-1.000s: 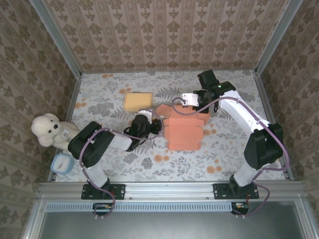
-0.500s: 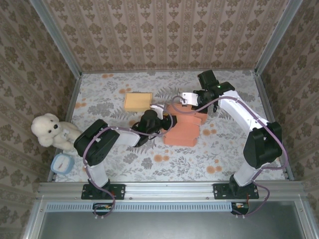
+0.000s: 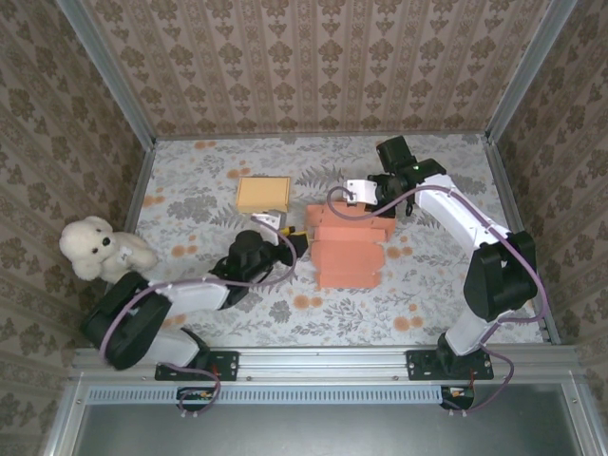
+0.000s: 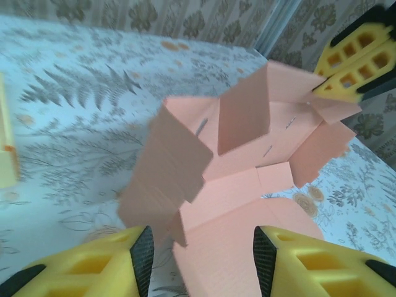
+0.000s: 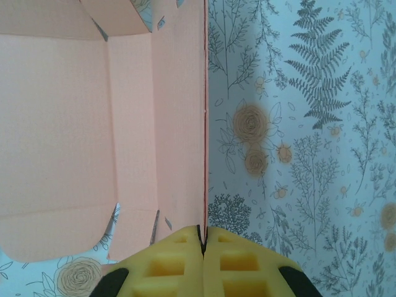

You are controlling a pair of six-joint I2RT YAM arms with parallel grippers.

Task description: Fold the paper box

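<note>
Looking down from above, I see the paper box (image 3: pixel 347 252), salmon pink and half folded, lying near the middle of the flower-printed surface (image 3: pixel 427 285). My two arms reach in from the near edge and meet at it. My left hand (image 3: pixel 300 241) sits at the box's left side and my right hand (image 3: pixel 372 207) at its far edge. A flat yellow block (image 3: pixel 263 195) lies just beyond the box to the left, apart from it. A white teddy bear (image 3: pixel 95 249) sits at the far left edge of the surface.

The overhead view cannot tell me how either hand stands; the wrist cameras do. From my left wrist, my left hand (image 4: pixel 198 263) shows two yellow fingers (image 4: pixel 93 269) held moderately apart, with the near end of the box (image 4: pixel 241 167) lying between them and neither finger pressing on it. Several flaps stand upright. At the top right corner, my right hand (image 4: pixel 352 62) pinches a raised flap.

From my right wrist, my right hand (image 5: pixel 203 260) has its fingers pressed together on the thin edge of one upright wall of the box (image 5: pixel 93 124), whose open inside lies to the left.
</note>
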